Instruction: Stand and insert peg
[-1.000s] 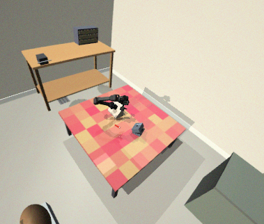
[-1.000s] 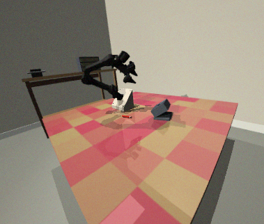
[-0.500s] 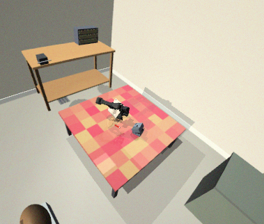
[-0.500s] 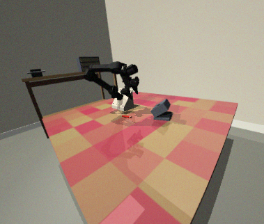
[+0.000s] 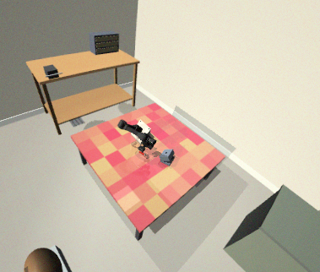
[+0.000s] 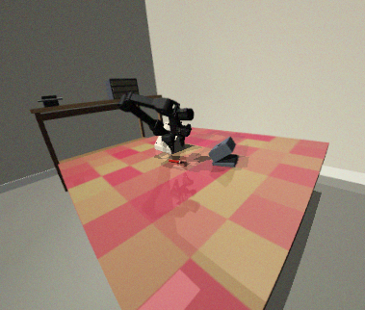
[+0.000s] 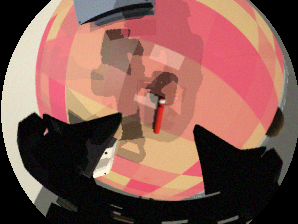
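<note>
A red peg lies flat on the patchwork table. In the wrist view its white band is near the upper end, and the plain red end points down toward the gripper. The blue-grey sloped panel stands on a small base to the right of the peg in the top and exterior views; its hole is not visible in the wrist view. My gripper is open and empty above the peg, pointing down, with the peg showing between its fingertips in the wrist view.
A white angled block stands by the arm's base, close behind the gripper. A wooden workbench stands beyond the table, and a large grey-green box is on the floor at the lower right.
</note>
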`<move>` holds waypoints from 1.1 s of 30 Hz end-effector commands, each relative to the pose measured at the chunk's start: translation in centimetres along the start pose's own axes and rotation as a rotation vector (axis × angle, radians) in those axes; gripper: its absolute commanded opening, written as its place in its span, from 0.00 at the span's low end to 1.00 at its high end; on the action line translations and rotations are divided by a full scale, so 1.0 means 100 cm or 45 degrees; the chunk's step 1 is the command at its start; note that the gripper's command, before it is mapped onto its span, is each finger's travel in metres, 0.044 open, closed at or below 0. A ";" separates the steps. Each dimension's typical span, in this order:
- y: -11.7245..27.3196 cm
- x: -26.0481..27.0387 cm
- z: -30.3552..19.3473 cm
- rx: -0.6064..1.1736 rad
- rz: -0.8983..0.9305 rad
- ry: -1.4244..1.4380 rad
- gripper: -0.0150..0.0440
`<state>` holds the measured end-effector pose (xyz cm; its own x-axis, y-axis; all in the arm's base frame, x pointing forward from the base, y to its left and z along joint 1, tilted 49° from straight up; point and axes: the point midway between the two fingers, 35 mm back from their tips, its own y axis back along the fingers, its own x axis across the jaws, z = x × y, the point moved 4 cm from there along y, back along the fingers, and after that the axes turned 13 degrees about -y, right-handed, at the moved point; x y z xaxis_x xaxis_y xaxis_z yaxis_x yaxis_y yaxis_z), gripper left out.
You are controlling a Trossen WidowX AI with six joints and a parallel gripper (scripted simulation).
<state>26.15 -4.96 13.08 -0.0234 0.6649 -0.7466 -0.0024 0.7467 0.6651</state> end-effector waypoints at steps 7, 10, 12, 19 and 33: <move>-0.014 -0.001 0.002 0.005 -0.008 0.007 1.00; -0.019 -0.001 0.003 0.005 -0.007 0.007 1.00; -0.023 -0.001 0.003 0.005 -0.007 0.007 1.00; -0.034 -0.001 0.003 0.004 -0.006 0.007 1.00; -0.056 -0.001 0.002 0.004 -0.010 0.007 1.00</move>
<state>26.59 -8.87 9.82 -0.0205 0.6632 -0.7482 -0.0042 0.7483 0.6634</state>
